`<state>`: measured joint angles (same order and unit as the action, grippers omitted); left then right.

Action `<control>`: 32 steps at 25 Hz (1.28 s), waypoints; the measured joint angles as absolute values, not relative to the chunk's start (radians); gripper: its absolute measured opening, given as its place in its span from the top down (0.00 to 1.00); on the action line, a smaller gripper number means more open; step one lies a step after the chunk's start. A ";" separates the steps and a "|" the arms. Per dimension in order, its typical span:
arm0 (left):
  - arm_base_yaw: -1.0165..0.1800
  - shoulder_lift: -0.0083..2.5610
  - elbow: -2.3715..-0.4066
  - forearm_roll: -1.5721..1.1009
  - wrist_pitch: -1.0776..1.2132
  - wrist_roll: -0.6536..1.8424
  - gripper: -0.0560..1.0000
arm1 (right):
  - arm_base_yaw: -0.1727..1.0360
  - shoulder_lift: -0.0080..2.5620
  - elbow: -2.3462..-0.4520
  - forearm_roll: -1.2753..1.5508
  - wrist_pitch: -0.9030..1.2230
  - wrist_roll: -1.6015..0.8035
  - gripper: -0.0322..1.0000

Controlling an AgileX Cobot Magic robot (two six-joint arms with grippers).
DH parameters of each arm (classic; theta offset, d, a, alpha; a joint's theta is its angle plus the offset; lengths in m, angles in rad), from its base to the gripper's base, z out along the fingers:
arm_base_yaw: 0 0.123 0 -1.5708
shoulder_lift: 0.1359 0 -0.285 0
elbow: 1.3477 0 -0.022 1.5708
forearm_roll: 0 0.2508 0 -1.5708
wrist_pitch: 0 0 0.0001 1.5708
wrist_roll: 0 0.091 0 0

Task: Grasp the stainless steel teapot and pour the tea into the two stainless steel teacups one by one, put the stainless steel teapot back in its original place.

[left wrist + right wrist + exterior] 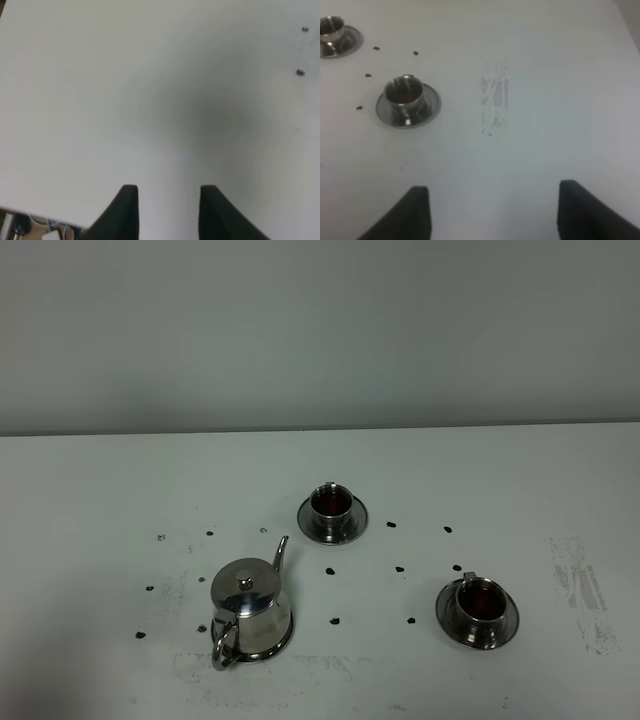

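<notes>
The stainless steel teapot stands upright near the table's front edge, left of centre, spout toward the back. One teacup holding dark tea sits on a saucer mid-table; the other teacup, also filled, sits nearer the front right. The left gripper hovers over bare table, fingers partly closed, holding nothing. The right gripper is spread wide, empty.
</notes>
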<state>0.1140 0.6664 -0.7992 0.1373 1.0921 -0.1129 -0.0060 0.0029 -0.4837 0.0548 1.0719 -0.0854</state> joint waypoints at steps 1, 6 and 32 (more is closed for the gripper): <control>0.127 0.618 -0.777 0.131 1.108 -0.106 0.61 | -0.006 0.003 -0.484 0.055 1.072 -0.085 0.43; 0.147 0.419 -0.669 0.078 1.136 -0.090 0.61 | -0.006 0.003 -0.484 0.055 1.072 -0.085 0.43; 0.149 0.186 -0.510 -0.092 1.067 0.093 0.61 | -0.006 0.003 -0.484 0.055 1.072 -0.085 0.43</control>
<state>0.1493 0.1858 -0.5102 -0.0920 1.0674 0.0929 -0.0060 0.0029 -0.4837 0.0548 1.0719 -0.0854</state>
